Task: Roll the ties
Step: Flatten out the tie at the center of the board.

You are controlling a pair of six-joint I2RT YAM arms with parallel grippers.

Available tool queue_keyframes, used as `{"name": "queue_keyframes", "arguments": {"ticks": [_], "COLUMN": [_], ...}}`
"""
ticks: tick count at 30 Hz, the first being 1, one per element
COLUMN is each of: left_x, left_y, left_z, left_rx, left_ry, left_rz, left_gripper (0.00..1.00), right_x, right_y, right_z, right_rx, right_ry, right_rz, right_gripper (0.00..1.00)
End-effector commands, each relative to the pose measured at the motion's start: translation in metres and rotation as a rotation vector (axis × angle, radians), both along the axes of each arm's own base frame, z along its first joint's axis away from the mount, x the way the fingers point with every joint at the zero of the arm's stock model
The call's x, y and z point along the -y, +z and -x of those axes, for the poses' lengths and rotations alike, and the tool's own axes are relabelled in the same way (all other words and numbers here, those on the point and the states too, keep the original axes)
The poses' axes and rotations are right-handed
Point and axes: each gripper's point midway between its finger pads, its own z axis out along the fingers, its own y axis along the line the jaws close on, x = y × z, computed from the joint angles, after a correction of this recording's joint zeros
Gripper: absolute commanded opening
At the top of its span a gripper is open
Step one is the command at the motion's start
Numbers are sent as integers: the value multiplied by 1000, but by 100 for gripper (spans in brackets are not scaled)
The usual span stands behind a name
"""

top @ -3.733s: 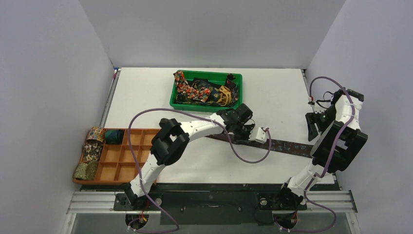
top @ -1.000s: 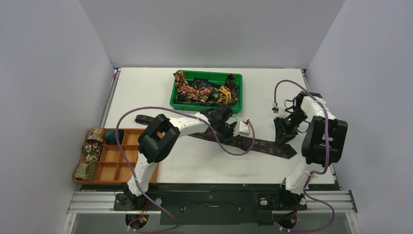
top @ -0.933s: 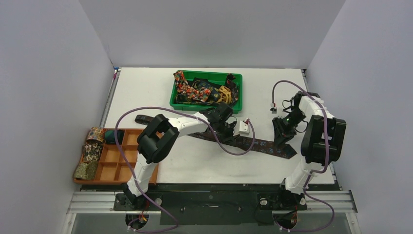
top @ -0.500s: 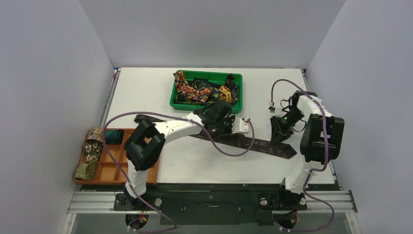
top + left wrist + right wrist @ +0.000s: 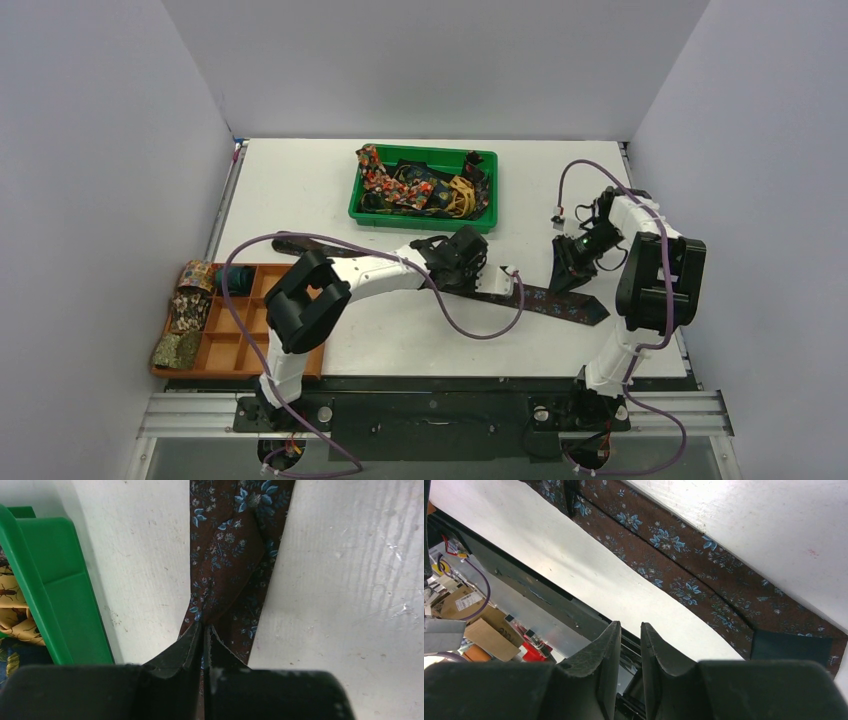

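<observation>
Overhead: brown tie (image 5: 570, 305) is laid out diagonally across the bench (image 5: 300, 190), narrow end near the orange tray (image 5: 255, 335) at left, wide end toward the right front. The green bin (image 5: 400, 220) sits behind it with loose ties (image 5: 400, 185) heaped inside. Rolled ties (image 5: 187, 310) sit in the tray's left compartments. This view can't show finger state on either arm because the arm bodies cover the tips.

Left wrist cam fills that in. The left fingers (image 5: 186, 647) are pressed together and clamped on the brown tie partway along its length. The cloth is puckered into a ridge running up to the tips. The bin wall is just to the side, with yellow fabric visible inside. A small blue flower print shows on the brown, which overhead doesn't resolve.

Right wrist cam: the right fingers (image 5: 604, 652) are a narrow gap apart with nothing between them. They sit over the tie, near its wide end, and I can't tell if they touch it. This view shows the lengthwise fold in the tie, a dark rectangular patch at the wide tip, and the cardboard boxes (image 5: 484, 635) below the bench edge.
</observation>
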Motion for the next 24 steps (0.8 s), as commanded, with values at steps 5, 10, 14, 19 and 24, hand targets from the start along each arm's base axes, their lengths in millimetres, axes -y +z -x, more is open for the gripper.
{"name": "queue_keyframes", "arguments": {"ticks": [5,10,14,19,24], "left_x": [18,29,38,50,56], "left_y": [11,11,11,10,8], "left_z": [-7,-4,-2,0,2], "left_rx": [23,9,-8,-53,-79], "left_ry": [32,28,29,36,52], "left_rz": [23,44,64,96,119], "left_gripper": [0,0,0,0,0], "right_x": [-3,0,6,13,16], "right_y": [-9,-17,-26,-38,-47], "right_z": [-1,1,3,9,10], "right_rx": [-23,-42,-64,-110,-129], "right_ry": [-45,-57,-60,-48,-24], "right_rz": [5,43,98,171,222], "right_gripper": [19,19,19,24,25]}}
